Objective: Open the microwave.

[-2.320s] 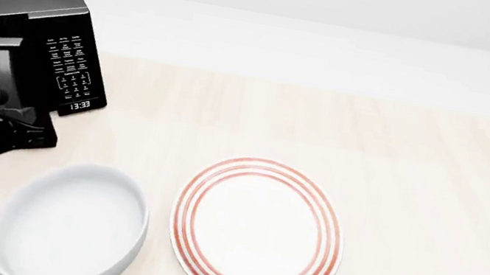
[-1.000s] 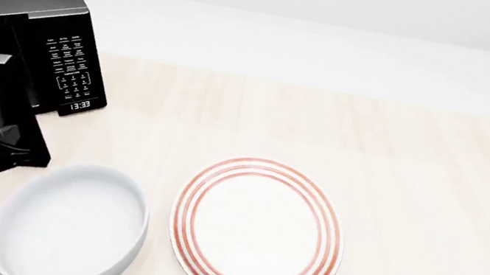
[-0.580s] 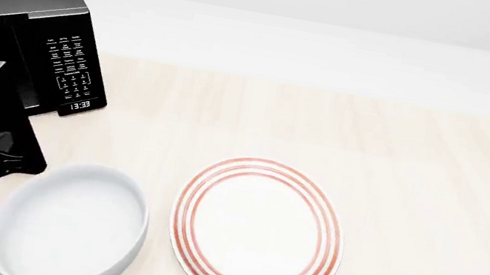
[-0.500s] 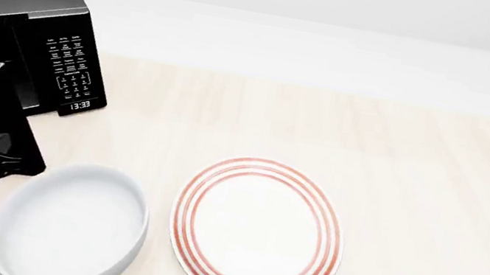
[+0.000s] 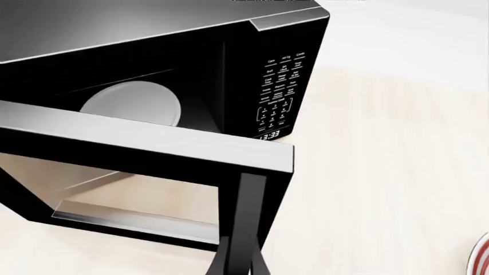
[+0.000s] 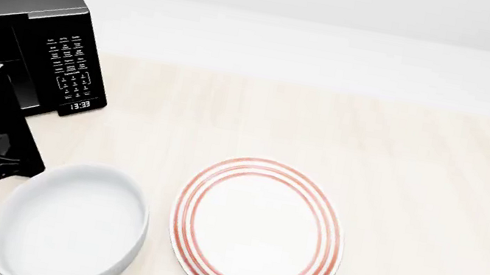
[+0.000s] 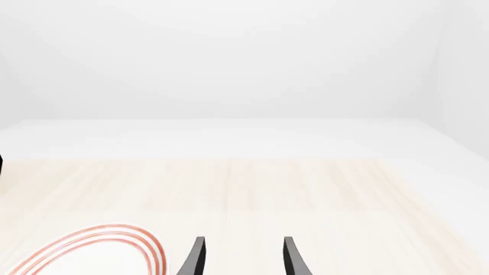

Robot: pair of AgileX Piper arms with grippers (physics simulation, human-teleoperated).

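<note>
One microwave (image 6: 19, 2) at far left of table (image 6: 402, 156), keypad face angled toward plate (image 6: 258, 231), door swung wide. Left gripper (image 5: 238, 264) clenched on vertical door handle (image 5: 246, 217); right gripper (image 7: 240, 258) released.

Left end effector (image 5: 238, 264) closed, right end effector (image 7: 240, 258) parted, idle

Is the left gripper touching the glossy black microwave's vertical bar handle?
Touching. In the left wrist view, the left gripper's fingers close around the bar handle with no gap visible.
</note>
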